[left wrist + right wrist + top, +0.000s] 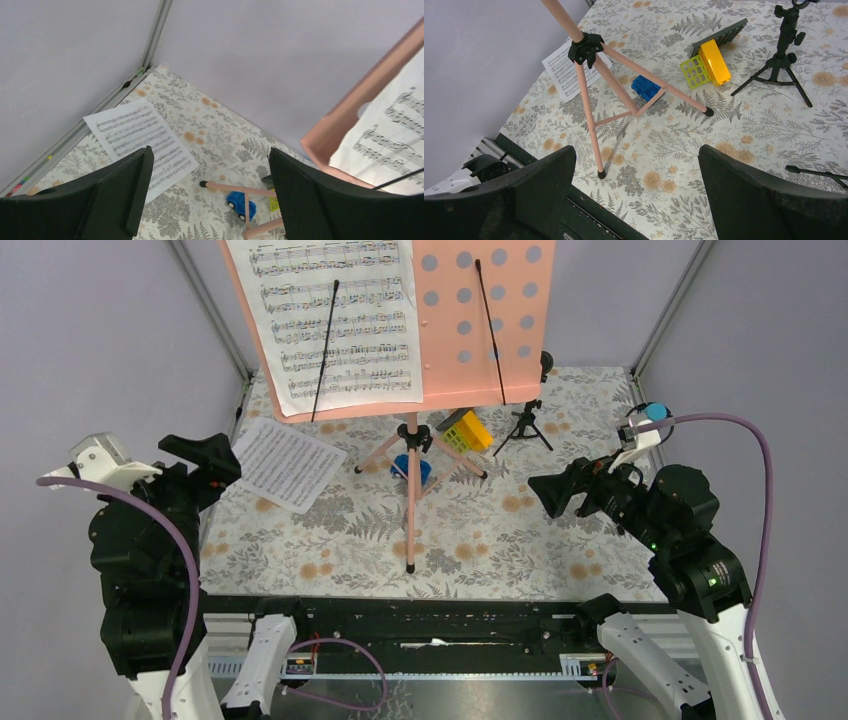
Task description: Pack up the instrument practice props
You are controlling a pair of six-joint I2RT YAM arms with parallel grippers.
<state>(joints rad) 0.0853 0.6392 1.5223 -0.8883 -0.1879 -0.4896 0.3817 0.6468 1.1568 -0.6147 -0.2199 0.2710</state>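
The pink music stand (480, 310) stands at the back middle on tripod legs (410, 490), with a sheet-music page (335, 320) on its desk. A loose page (288, 462) lies flat to the stand's left. The black mic on its small tripod (527, 420) stands to the right. A blue mic head (655, 412) shows behind my right arm. My left gripper (215, 465) is open and empty, near the loose page (135, 135). My right gripper (548, 495) is open and empty, right of the stand's legs (589, 100) and apart from the mic tripod (781, 60).
A small blue toy car (412, 468) sits between the stand's legs, also in the wrist views (241, 204) (645, 87). A yellow-green block (706, 65) leans on a dark plate (724, 32). A thin black tripod leg (819, 172) lies at right. Walls enclose the floral mat (480, 530).
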